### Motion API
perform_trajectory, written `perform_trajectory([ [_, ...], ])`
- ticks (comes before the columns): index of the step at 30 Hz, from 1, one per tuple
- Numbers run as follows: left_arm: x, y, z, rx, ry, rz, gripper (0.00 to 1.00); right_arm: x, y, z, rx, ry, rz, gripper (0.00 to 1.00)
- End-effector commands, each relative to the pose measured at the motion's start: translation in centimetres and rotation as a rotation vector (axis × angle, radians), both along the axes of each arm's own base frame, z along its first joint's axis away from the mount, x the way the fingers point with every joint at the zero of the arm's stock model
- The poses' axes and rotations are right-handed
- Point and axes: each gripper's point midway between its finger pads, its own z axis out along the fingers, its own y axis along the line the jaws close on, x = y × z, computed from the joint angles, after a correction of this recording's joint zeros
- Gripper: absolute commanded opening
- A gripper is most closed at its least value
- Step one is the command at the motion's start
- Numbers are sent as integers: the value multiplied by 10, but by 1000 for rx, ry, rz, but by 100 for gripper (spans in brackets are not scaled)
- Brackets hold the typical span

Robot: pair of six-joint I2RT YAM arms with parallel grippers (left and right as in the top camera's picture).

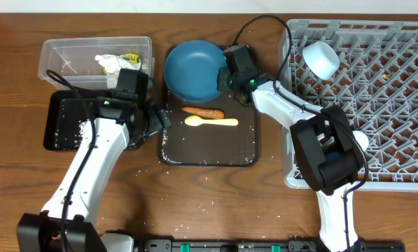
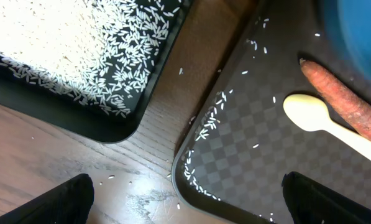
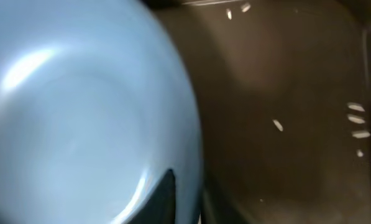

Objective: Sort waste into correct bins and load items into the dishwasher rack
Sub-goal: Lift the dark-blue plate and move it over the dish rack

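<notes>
Fingers of the right arm [image 3: 163, 196] clench the rim of the dark blue round plate [image 1: 191, 68] at the far-left corner of the dark brown serving tray [image 1: 209, 150], presumably to lift it; left fingers [image 2: 54, 202] hang spread.

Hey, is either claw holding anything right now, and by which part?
The right claw is shut on the dark blue plate, pinching its rim on the side toward the dishwasher rack. The left claw is open, holding nothing.

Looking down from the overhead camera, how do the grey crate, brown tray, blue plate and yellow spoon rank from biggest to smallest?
1. Grey crate
2. Brown tray
3. Blue plate
4. Yellow spoon
</notes>
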Motion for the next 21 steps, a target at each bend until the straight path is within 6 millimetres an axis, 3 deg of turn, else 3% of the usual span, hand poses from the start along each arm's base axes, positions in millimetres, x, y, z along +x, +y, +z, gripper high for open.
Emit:
perform_trajectory([
  [1, 5, 3, 9, 6, -28, 13, 99, -6, -2, -9, -27, 35, 1, 1],
  [6, 5, 3, 9, 6, -28, 13, 99, -12, -5, -6, -38, 59, 36, 1],
  [10, 5, 3, 9, 6, -28, 13, 99, -4, -11, 32, -3, -3, 76, 1],
  [12, 5, 3, 9, 6, -28, 13, 99, 2, -18, 61, 5, -60, 97, 1],
  [16, 5, 3, 9, 6, -28, 13, 99, 7, -43, 139, -5, -211, 112, 1],
  [18, 5, 3, 9, 6, -28, 13, 99, 6, -63, 176, -22, -276, 71, 1],
  [21, 5, 3, 9, 6, -28, 13, 99, 0, -112, 233, -101, -381, -46, 1],
])
